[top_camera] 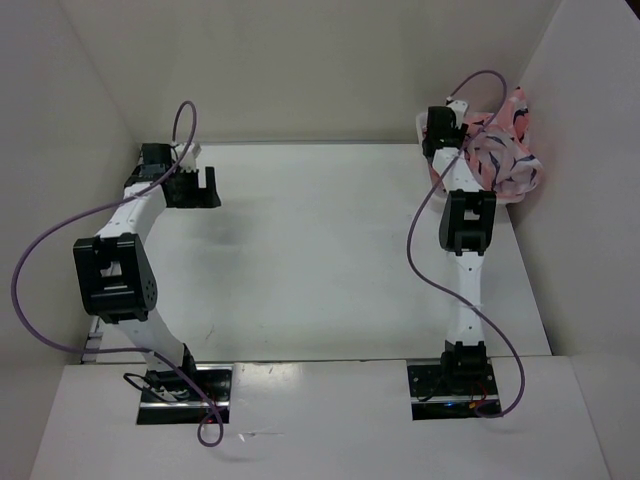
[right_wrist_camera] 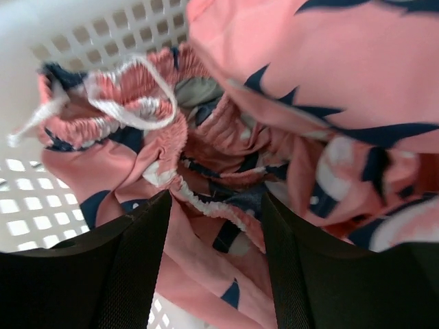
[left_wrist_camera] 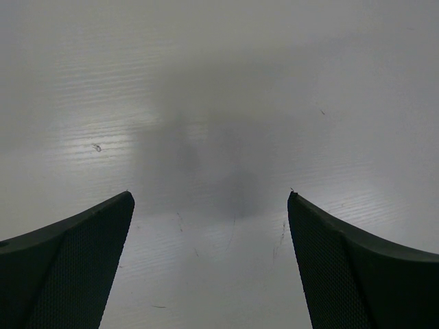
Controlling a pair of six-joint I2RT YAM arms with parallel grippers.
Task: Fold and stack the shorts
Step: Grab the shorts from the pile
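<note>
White table (top_camera: 320, 250), right arm (top_camera: 466, 222) outstretched, end effector (right_wrist_camera: 216, 199) perhaps gripping shorts (right_wrist_camera: 309, 68)

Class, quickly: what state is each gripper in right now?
Left gripper: open, holding nothing.
Right gripper: jaws apart among the shorts; grip cannot be told.

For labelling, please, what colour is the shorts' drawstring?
The drawstring is white; right wrist view.

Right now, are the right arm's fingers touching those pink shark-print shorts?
Cannot be told. The right wrist view shows the shorts beyond the parted right fingers, but no clear contact.
</note>
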